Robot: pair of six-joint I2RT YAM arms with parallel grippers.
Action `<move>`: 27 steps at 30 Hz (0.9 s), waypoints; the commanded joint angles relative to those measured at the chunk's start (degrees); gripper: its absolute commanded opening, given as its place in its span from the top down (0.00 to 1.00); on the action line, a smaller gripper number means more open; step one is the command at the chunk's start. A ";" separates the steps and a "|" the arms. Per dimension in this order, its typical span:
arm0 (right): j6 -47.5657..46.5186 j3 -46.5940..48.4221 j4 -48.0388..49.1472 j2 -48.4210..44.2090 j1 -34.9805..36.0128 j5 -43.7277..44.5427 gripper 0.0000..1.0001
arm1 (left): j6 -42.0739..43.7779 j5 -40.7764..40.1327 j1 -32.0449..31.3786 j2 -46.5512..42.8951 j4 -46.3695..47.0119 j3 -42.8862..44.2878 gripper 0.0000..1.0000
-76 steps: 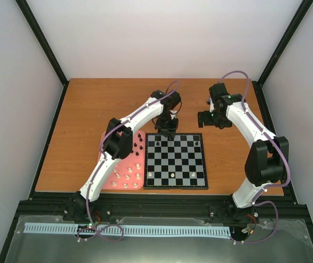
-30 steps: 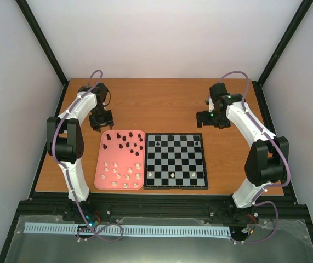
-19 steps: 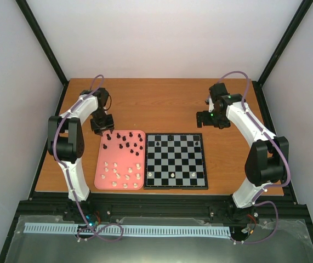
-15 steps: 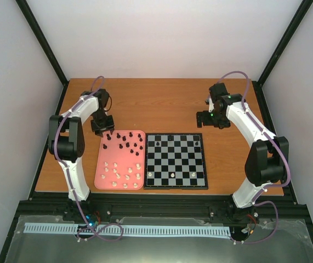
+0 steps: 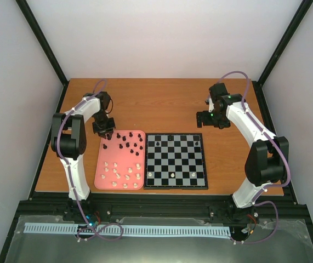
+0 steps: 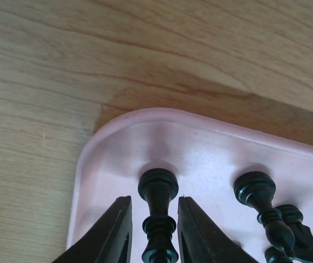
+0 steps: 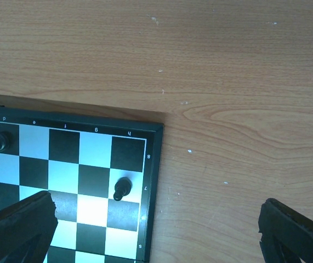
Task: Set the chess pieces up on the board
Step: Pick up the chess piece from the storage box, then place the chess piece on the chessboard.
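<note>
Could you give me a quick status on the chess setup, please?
Left gripper astride black piece in pink tray corner, slim gaps showing. Right gripper open, off board's far-right corner. Neighbouring black piece close, outside the grip.

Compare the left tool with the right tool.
The left tool sits low at a corner of the pink tray, narrowly flanking a black piece; the right tool hangs higher over a corner of the board, wide open with nothing between. Both have two dark fingers.

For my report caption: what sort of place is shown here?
Probably a robotics lab test cell: the left arm and right arm are mounted on a black frame, and plain white panels enclose the wooden table.
</note>
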 commanded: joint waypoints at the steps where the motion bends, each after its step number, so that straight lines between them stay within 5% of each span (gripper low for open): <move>1: -0.27 0.03 0.53 0.21 -0.46 0.54 0.00 | 0.28 0.54 0.67 0.96 0.86 1.19 0.74; 19: 0.08 0.16 0.84 -0.12 -0.45 0.21 0.00 | 0.61 -1.04 -0.10 -2.70 -3.38 4.27 0.98; 27: 0.67 1.46 0.80 -0.15 -0.45 1.52 0.00 | -1.45 0.35 -12.83 -4.94 -11.37 17.12 0.98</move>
